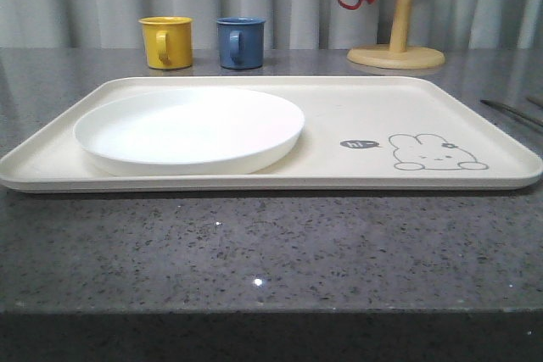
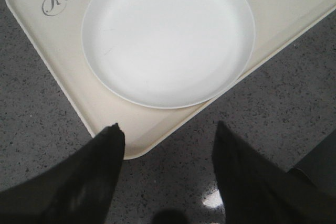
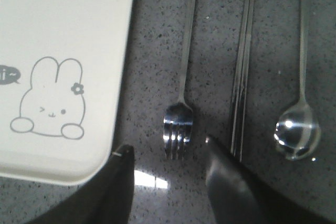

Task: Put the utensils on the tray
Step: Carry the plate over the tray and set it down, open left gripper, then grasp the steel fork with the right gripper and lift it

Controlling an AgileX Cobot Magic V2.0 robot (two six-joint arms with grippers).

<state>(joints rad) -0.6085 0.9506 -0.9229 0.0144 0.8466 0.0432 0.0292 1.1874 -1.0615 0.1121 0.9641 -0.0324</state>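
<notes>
Beside the tray [image 3: 63, 24] lie the fork [image 3: 178, 124], chopsticks [image 3: 241, 77] and spoon [image 3: 296, 129]. Right gripper [image 3: 168, 153] hangs spread over the fork. Left gripper [image 2: 168, 132] is spread near the plate [image 2: 168, 35].

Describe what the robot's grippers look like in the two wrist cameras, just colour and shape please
Both look alike. The left gripper has two black fingers, broad at the base and tapering to blunt tips, with a matte surface. The right gripper has the same dark wedge-shaped fingers, looking slightly greyer where light catches them. No cables, labels or markings can be seen on either one.
</notes>
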